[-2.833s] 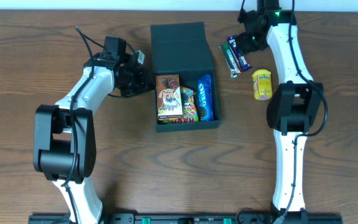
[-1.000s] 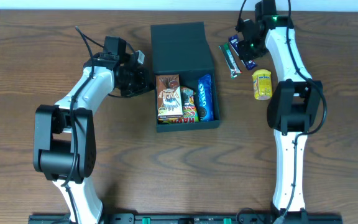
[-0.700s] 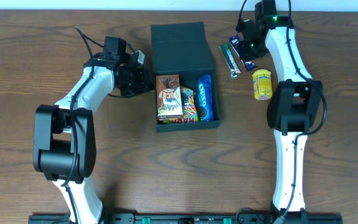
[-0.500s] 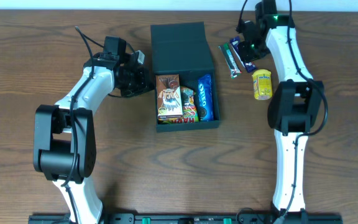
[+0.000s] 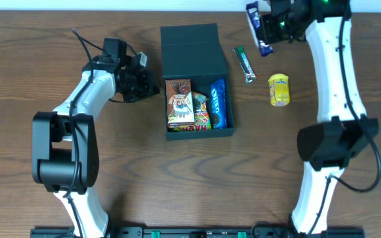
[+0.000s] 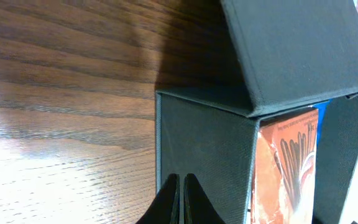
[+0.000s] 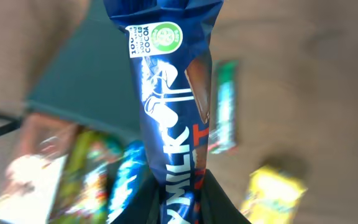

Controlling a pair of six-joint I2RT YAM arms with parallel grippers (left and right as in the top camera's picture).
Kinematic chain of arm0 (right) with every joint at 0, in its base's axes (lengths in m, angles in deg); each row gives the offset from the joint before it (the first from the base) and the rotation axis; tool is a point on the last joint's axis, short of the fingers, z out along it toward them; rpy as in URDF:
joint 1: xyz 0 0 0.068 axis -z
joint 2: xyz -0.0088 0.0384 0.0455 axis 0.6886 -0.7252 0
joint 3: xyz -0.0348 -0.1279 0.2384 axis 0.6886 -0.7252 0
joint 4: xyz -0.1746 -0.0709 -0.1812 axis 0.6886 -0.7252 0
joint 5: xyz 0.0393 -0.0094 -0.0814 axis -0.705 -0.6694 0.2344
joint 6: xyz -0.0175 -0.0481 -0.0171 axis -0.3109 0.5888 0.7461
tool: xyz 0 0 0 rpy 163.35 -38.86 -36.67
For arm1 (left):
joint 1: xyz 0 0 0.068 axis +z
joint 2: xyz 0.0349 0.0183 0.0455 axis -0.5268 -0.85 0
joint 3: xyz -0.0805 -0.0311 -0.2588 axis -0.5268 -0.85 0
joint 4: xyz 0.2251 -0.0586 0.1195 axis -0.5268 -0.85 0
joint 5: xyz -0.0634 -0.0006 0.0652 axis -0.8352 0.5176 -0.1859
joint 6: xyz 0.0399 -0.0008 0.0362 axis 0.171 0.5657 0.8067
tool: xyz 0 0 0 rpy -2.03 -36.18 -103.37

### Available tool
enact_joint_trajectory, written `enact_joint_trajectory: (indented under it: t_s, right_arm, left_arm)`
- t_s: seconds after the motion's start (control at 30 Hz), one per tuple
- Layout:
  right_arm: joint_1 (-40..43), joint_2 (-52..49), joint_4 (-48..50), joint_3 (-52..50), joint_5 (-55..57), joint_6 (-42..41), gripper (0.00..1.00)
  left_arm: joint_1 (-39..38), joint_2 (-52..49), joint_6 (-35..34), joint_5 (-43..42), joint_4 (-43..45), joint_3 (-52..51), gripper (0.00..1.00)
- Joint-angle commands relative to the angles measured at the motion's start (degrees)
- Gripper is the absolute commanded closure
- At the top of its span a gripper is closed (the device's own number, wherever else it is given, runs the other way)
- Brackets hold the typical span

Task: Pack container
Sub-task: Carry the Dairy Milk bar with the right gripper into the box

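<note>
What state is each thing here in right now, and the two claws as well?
container: lid open, partly filled.
blue chocolate bar: gripped, held in the air.
green bar: lying loose, unpacked.
yellow packet: lying loose, unpacked.
left gripper: shut, empty, beside the container.
right gripper: shut on the blue chocolate bar.

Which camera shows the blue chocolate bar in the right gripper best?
Right wrist: the blue chocolate bar fills the frame, lettering legible. Overhead shows it small, in the right gripper. Left wrist misses it.
</note>
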Motion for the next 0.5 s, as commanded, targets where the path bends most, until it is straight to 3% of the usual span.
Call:
enact_joint_trajectory:
  t_s: [0.0, 0.23, 0.47]
  right_arm:
    - [-5.11, -1.66, -3.65, -0.28, -1.86, -7.87, 0.89]
    - [-14.12, -3.63, -10.27, -0.66, 2.99, -18.80, 0.91]
    - [-17.18, -4.26, -11.30, -6.97, 3.72, -26.69, 0.98]
  left_arm:
    - [0.50, -0.22, -0.15, -0.35, 0.00, -0.50, 0.94]
    - [0.50, -0.22, -0.15, -0.37, -0.20, -0.50, 0.94]
    - [0.50, -0.22, -0.17, -0.37, -0.44, -0.50, 0.94]
